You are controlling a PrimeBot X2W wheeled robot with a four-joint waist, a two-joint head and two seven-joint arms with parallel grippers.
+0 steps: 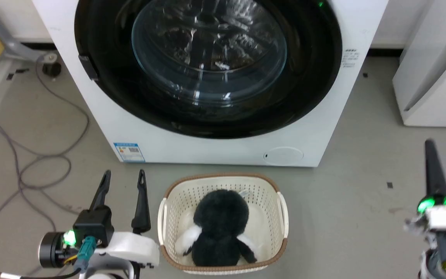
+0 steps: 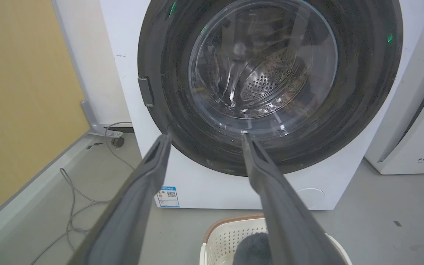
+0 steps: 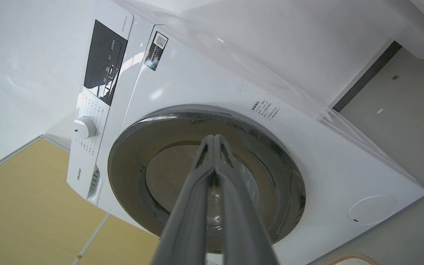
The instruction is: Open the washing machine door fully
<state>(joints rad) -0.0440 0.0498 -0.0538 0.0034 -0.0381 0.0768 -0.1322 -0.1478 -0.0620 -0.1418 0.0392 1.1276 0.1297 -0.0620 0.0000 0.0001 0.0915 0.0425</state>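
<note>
"Hisense" is printed on the washing machine (image 3: 197, 84), and "FEELAIR" on the neighbouring white appliance (image 2: 414, 147).

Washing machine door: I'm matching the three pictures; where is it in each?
Head view: washing machine door, top centre.
Left wrist view: door, upper centre.
Right wrist view: door, centre, tilted.
Shared landmark: round white cap low on the washing machine.

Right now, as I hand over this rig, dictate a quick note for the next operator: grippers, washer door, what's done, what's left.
Left gripper: open, empty, low beside the basket.
Right gripper: shut, empty, off to the right.
Washing machine door: closed flush on the washing machine; handle tab on its left edge.
Done: nothing yet. Left: catch the tab, swing the door fully open.
</note>
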